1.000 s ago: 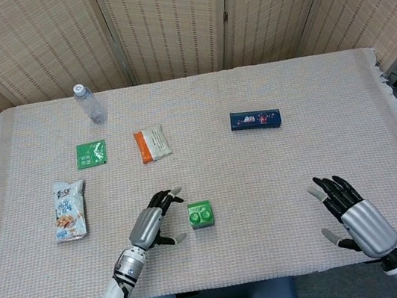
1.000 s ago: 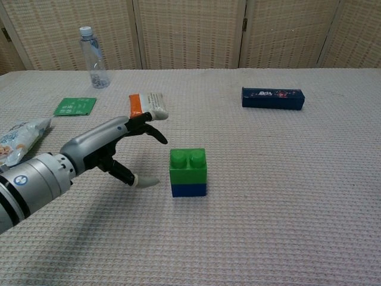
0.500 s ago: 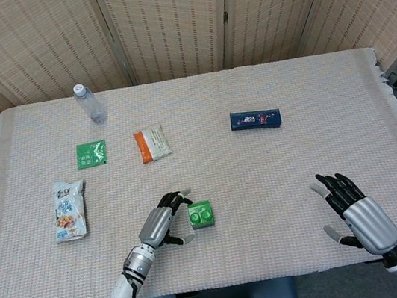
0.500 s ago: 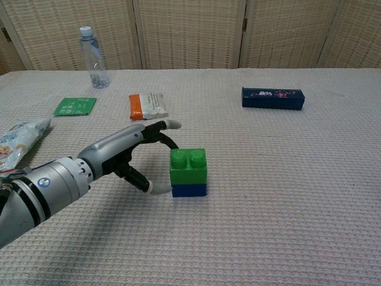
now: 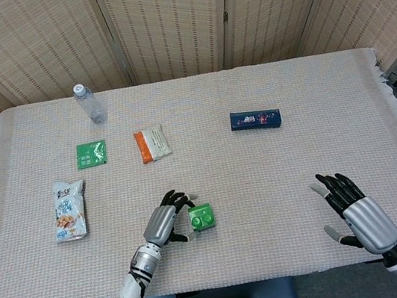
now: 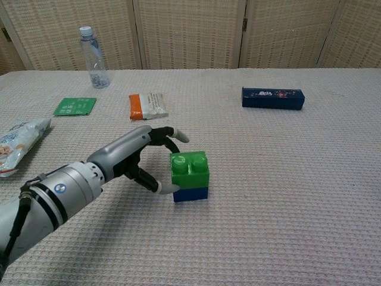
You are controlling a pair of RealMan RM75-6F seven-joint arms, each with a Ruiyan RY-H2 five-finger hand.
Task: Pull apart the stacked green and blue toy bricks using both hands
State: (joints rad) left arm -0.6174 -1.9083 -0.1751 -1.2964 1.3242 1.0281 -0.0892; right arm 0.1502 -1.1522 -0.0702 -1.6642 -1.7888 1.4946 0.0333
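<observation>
Here our left hand (image 6: 134, 158) cups the green brick (image 6: 189, 170) stacked on the blue brick (image 6: 191, 193), thumb and fingertips touching it, near the orange packet (image 6: 147, 105); our right hand (image 5: 356, 215) lies spread, holding nothing.

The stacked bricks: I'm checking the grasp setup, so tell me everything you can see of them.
The stacked bricks are a glossy plastic green brick with round studs pressed onto a blue brick, upright on the woven cloth, near the front. The stack sits slightly skewed. The left hand wraps its left side, a fingertip against its lower edge. The right hand lies open, far off.
</observation>
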